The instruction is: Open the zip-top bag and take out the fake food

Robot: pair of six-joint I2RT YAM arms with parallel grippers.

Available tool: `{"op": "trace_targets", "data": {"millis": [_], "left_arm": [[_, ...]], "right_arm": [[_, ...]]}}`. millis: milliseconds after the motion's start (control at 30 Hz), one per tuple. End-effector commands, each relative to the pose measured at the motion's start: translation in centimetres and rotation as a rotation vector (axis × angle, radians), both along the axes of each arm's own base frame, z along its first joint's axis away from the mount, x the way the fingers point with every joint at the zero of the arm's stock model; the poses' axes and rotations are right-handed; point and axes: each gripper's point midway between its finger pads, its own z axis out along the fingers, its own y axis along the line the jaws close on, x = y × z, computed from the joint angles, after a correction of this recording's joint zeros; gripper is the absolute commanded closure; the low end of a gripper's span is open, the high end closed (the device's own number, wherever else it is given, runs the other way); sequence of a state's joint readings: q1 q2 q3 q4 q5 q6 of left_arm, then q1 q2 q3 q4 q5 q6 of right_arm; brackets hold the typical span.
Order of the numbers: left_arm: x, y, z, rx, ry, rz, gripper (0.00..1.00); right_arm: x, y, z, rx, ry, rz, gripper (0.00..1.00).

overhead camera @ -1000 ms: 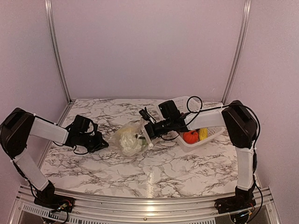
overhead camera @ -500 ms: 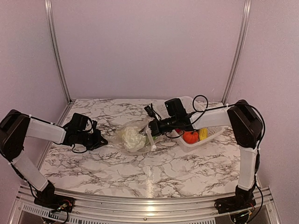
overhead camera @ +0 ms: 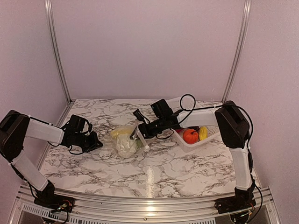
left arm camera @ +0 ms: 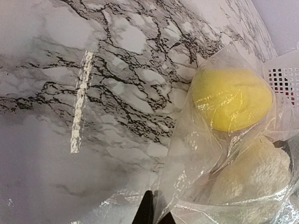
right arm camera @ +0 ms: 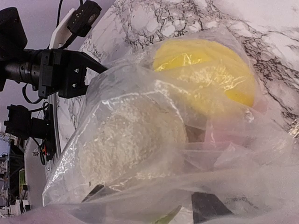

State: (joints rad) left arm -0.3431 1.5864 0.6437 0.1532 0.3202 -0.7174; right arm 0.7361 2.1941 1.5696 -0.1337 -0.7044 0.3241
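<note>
The clear zip-top bag [overhead camera: 123, 141] lies on the marble table between both arms. It holds fake food: a yellow piece [left arm camera: 231, 98] and a cream-white knobbly piece [right arm camera: 131, 144]. My left gripper [left arm camera: 152, 211] is shut, pinching the bag's thin film at its left end, seen from above as the left gripper [overhead camera: 96, 142]. At the bag's right end my right gripper [overhead camera: 137, 133] stands open. In the right wrist view its dark fingers [right arm camera: 93, 193] show wide apart through the plastic, with the cream piece just ahead of them.
A white lattice basket [overhead camera: 209, 136] stands right of the bag with an orange piece [overhead camera: 190, 136] and a yellow piece [overhead camera: 203, 133] in it. The enclosure's walls and metal posts ring the table. The left arm's camera body [right arm camera: 51, 70] shows beyond the bag.
The right gripper has gone from shut to open and moved left, close against the bag. The bag and its contents shifted left. The left gripper stays shut on the film.
</note>
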Motion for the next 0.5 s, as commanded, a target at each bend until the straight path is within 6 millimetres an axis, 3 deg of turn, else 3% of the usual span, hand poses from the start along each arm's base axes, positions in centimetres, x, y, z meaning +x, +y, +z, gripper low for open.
{"op": "trace_targets", "data": {"millis": [0, 67, 167, 200, 367, 467], "left_arm": [[-0.5, 0.7, -0.6, 0.019, 0.025, 0.016, 1.0], [-0.4, 0.6, -0.6, 0.015, 0.023, 0.016, 1.0], [-0.4, 0.4, -0.7, 0.013, 0.027, 0.01, 1.0], [-0.4, 0.4, -0.7, 0.012, 0.028, 0.011, 1.0], [-0.4, 0.2, -0.8, 0.008, 0.03, 0.01, 1.0], [-0.4, 0.1, -0.8, 0.007, 0.031, 0.007, 1.0]], "right_arm": [[-0.3, 0.4, -0.4, -0.058, -0.041, 0.017, 0.41], [-0.9, 0.8, -0.8, -0.07, -0.042, 0.033, 0.39], [-1.8, 1.5, -0.7, -0.089, -0.062, 0.064, 0.2], [-2.1, 1.8, -0.5, -0.099, -0.077, 0.075, 0.18], [-2.5, 2.0, 1.8, -0.103, -0.179, 0.084, 0.17], [-2.3, 1.6, 1.8, -0.144, -0.217, 0.075, 0.16]]}}
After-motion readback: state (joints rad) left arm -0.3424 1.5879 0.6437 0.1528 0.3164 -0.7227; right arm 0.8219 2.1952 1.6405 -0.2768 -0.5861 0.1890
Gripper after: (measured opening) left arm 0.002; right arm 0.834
